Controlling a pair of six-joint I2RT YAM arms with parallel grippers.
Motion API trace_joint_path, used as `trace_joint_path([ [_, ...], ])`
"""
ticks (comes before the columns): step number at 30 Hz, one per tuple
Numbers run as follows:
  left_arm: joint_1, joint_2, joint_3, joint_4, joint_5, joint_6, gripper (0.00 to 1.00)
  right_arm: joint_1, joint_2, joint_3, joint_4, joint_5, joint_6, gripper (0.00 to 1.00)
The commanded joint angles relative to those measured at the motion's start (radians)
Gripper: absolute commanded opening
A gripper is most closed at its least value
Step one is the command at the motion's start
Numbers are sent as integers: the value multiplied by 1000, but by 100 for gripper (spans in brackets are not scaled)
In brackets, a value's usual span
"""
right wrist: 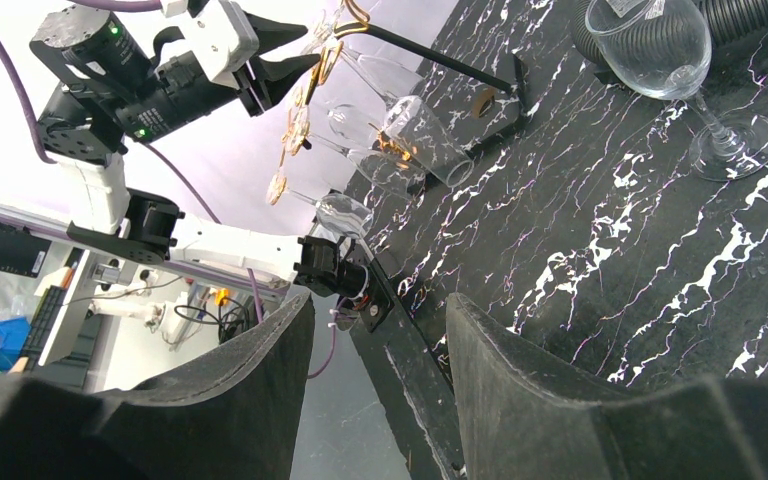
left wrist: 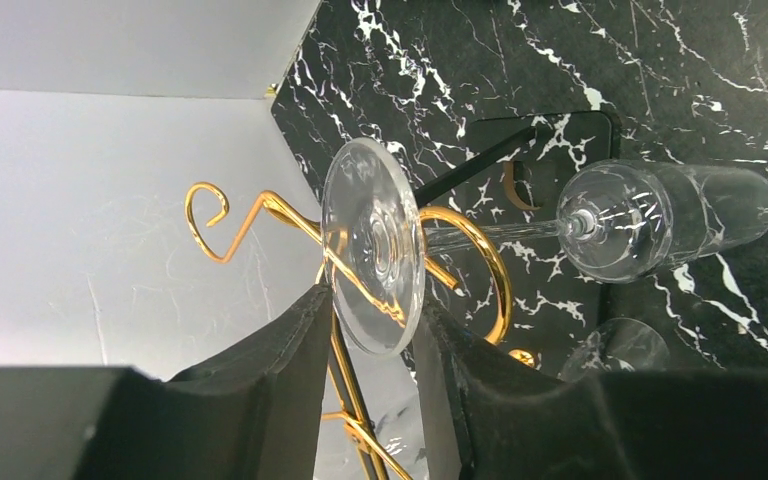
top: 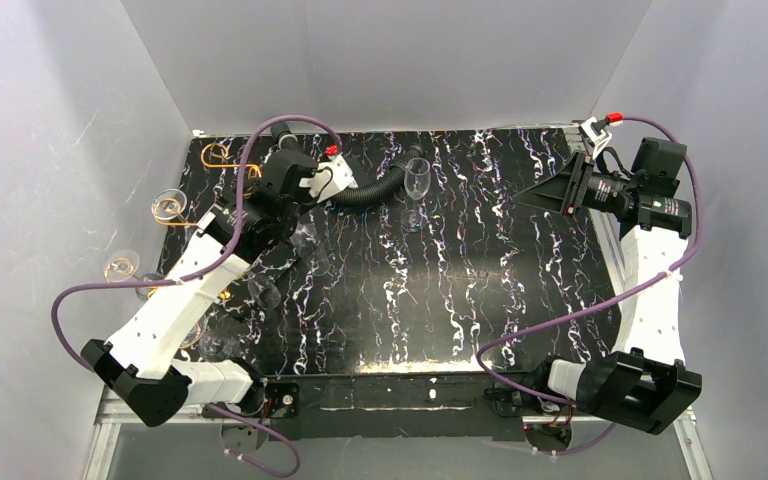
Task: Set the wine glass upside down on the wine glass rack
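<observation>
Left wrist | left arm (top: 160, 322) at wine glass rack (left wrist: 503, 290) | jaws parted

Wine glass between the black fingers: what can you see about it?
The wine glass is clear and empty: round flat foot, thin stem, rounded bowl. It hangs on the wine glass rack, foot against the gold wires, stem through a gold loop, bowl toward the black marbled table. The left tool has a finger each side of the foot; whether they touch it, I cannot tell.
</observation>
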Motion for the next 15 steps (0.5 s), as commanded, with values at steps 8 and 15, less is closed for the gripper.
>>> trace_joint_path([
  [8,7,-54,-1,-52,-16,-106,37,-2,-10,-10,39,-25,3,59],
  [15,6,-64,-9,-72,1,-132,43,-2,-12,-14,39,-25,3,59],
])
